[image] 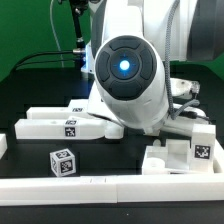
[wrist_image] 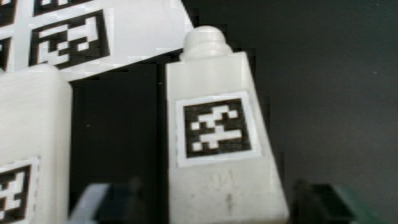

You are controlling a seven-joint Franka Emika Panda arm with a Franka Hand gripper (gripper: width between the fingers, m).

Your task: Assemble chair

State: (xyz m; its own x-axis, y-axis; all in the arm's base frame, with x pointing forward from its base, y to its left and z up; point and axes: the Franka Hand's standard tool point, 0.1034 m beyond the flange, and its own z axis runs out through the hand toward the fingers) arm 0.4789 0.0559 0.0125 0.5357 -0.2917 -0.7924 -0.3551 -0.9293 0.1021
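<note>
Wrist view is showing a white chair leg (wrist_image: 222, 120), peg-tipped and bearing a square tag, lying on the dark table with its lower end sitting between the two dark fingers (wrist_image: 116, 205) of the gripper (wrist_image: 222, 208). The fingers are flanking it closely, but I cannot tell whether they are clamping it or merely bracketing it. In the exterior view the robot arm (image: 130, 70) is filling the middle and hiding the gripper, while a long tagged slab (image: 60, 124), a small tagged cube (image: 63, 161) and a blocky tagged piece (image: 190, 148) are lying apart on the black table (image: 25, 95).
</note>
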